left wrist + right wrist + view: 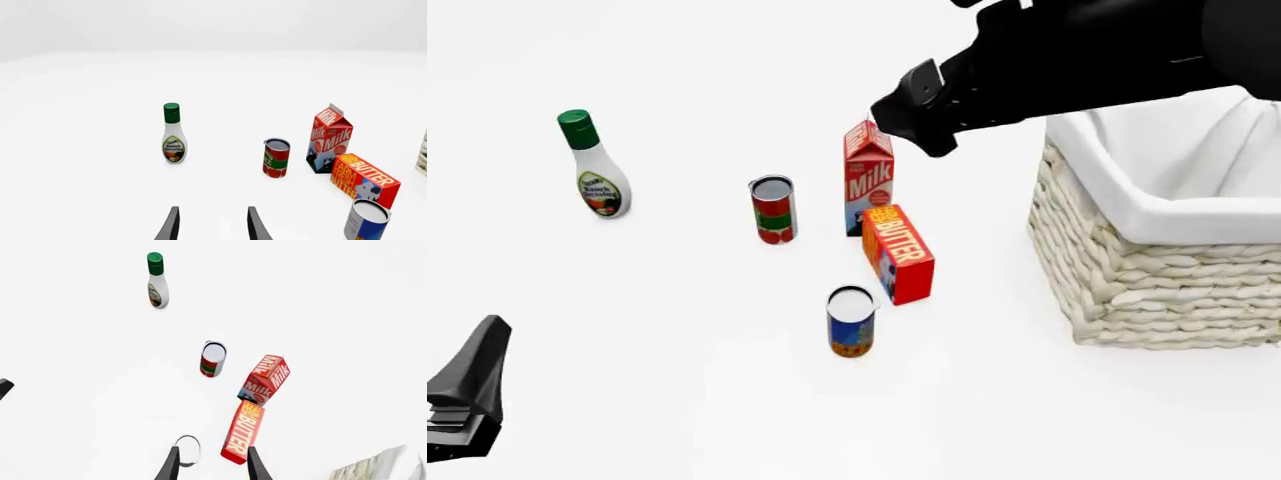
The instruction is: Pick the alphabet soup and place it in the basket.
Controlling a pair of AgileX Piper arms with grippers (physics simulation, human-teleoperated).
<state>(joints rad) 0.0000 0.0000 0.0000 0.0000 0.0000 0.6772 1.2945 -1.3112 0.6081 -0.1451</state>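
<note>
Alphabet soup (851, 322) stood upright on the desk (667, 330), just in front of the butter box (900, 254), well apart from the basket (1148, 270) to its right. Milk carton (869, 178) was behind the butter, tomato can (773, 209) to the milk's left, ranch dressing bottle (593, 165) further left. Right hand (210, 462) hung above the soup, fingers spread apart, gripping nothing; the can's top showed between them. Left hand (212, 225) was low, far to the soup's left, fingers parted, empty.
</note>
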